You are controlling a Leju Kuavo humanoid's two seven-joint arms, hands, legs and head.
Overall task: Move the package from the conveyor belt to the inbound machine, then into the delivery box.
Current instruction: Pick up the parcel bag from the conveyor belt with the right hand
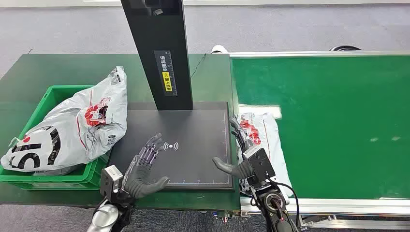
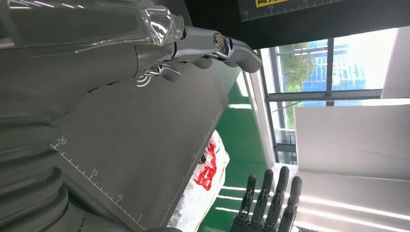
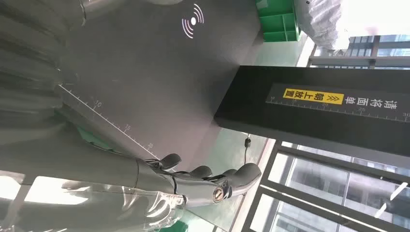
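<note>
Package (image 1: 258, 133), glossy crinkled white poly bag with red print, lies on green conveyor belt (image 1: 333, 121) beside matte black scanner plate (image 1: 193, 130), partly hidden by right hand (image 1: 246, 162); left hand (image 1: 145, 166) splayed, empty. Left wrist view: package (image 2: 205, 183) cut off by plate edge. Right wrist view: right hand (image 3: 193, 186) fingers spread, holding nothing.

Package (image 1: 258, 133) on belt (image 1: 329, 121), beside scanner (image 1: 193, 145)

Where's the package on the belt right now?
In the head view the package lies at the conveyor belt's left end, beside the black scanner plate, with the right hand reaching along its left edge.
</note>
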